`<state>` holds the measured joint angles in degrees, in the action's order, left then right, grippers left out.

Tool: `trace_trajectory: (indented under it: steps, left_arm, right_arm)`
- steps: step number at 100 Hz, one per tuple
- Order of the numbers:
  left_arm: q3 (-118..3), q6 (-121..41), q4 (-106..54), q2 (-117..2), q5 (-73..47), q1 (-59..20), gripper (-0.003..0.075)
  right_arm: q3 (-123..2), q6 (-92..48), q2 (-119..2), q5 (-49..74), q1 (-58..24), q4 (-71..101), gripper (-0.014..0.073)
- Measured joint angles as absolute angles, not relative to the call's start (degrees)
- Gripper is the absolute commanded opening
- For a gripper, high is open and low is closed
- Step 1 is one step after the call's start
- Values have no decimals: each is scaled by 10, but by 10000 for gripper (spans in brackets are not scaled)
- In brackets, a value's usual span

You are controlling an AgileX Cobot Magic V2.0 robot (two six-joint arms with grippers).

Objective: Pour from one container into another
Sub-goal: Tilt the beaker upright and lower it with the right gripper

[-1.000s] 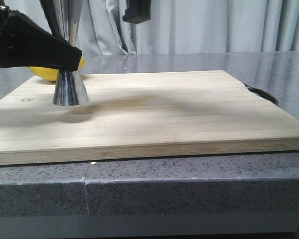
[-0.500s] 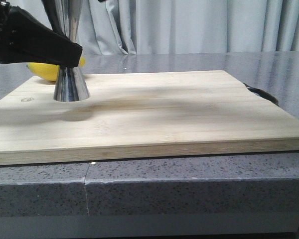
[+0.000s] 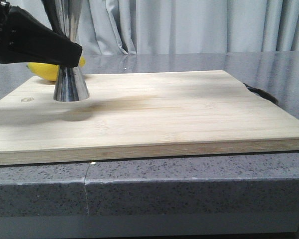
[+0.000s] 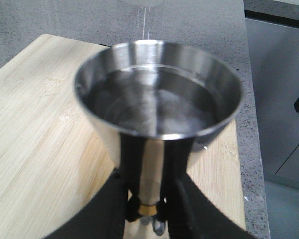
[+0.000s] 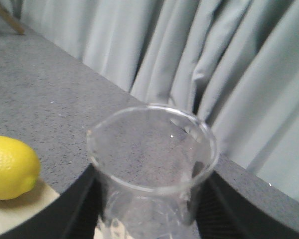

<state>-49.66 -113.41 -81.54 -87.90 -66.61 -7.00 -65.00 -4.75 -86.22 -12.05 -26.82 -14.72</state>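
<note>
Jigger (image 3: 70, 74) is held far-left above the board (image 3: 164, 109), left gripper (image 4: 147, 209) clamped at its waist, cup holding liquid. Right gripper (image 5: 149, 209), clenched on the beaker (image 5: 152, 164), is out of the front view; pour likely finished.

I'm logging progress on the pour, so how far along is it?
Mostly done: the steel jigger, gripped at its waist by the left claw above the wooden board, already holds liquid. In hand: the right claw holds the glass beaker, which looks nearly empty. Left: setting the beaker down.
</note>
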Motion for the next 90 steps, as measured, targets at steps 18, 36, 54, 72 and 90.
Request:
trace_trajectory:
  steps: [18, 36, 54, 72, 90]
  left_arm:
    - [-497, -1134, -815, -879, -666, -70, -19]
    - [-497, -1134, -813, -879, -666, -70, -19]
    - [-497, -1134, -809, -879, -666, -70, -19]
    - [-497, -1134, -809, -879, -666, -70, -19]
    - [-497, -1134, -809, -879, -666, -70, -19]
  right_arm:
    - [-634, 26, -886, -151, -226, -141, 177]
    - [-572, 52, -908, -227, -222, -141, 177]
    - [-523, 57, -933, -282, -222, -125, 177]
    - [-497, 57, -960, -317, -222, -119, 177]
    - [-492, 57, -990, -359, -222, -118, 177]
